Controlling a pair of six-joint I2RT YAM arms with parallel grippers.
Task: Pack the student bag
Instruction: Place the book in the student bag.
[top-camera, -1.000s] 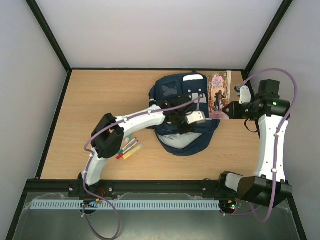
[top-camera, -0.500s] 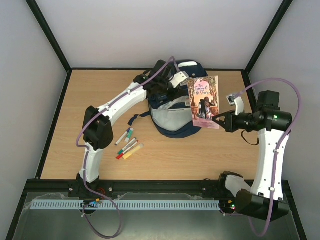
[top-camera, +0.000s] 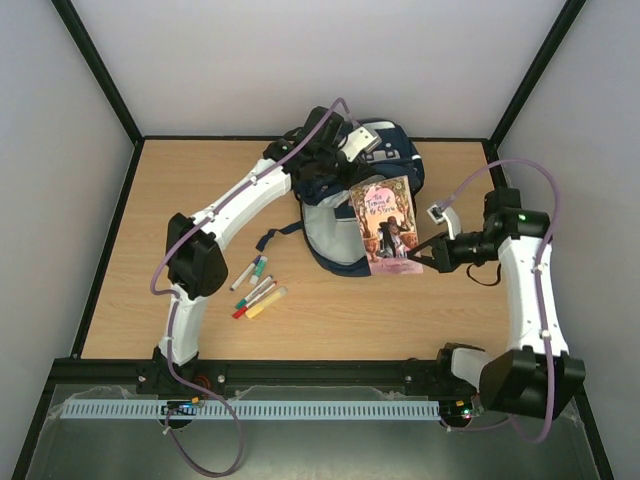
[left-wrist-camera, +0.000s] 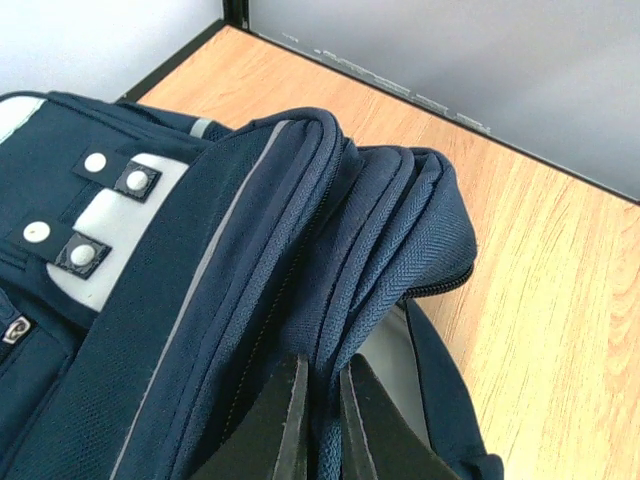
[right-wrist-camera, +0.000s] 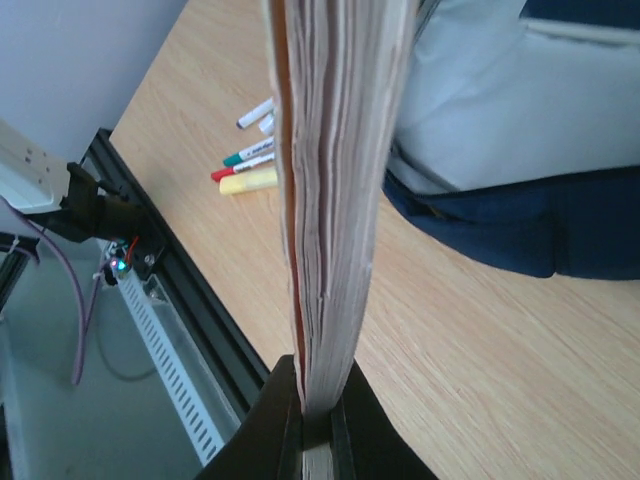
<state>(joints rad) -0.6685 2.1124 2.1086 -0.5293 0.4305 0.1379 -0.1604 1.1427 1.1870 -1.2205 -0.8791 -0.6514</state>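
The student bag (top-camera: 395, 160), navy with a pale grey inside, lies at the back middle of the table with its mouth held up. My left gripper (top-camera: 333, 160) is shut on a fold of the bag's zip rim; in the left wrist view the gripper (left-wrist-camera: 320, 405) has navy fabric (left-wrist-camera: 330, 300) pinched between its black fingers. My right gripper (top-camera: 425, 256) is shut on the lower corner of a pink-covered book (top-camera: 383, 226), held over the bag's right side. In the right wrist view the book's page edge (right-wrist-camera: 335, 200) rises from the gripper (right-wrist-camera: 322, 410).
Several markers (top-camera: 258, 290) lie loose on the wood left of the bag, also visible as markers (right-wrist-camera: 250, 160) from the right wrist. A dark strap (top-camera: 275, 236) trails from the bag's left side. Black frame rails (top-camera: 110, 240) border the table.
My left gripper moved from the bag's front to its back rim and raised it, opening the bag. My right gripper carried the book left and nearer, from beside the bag to over it.
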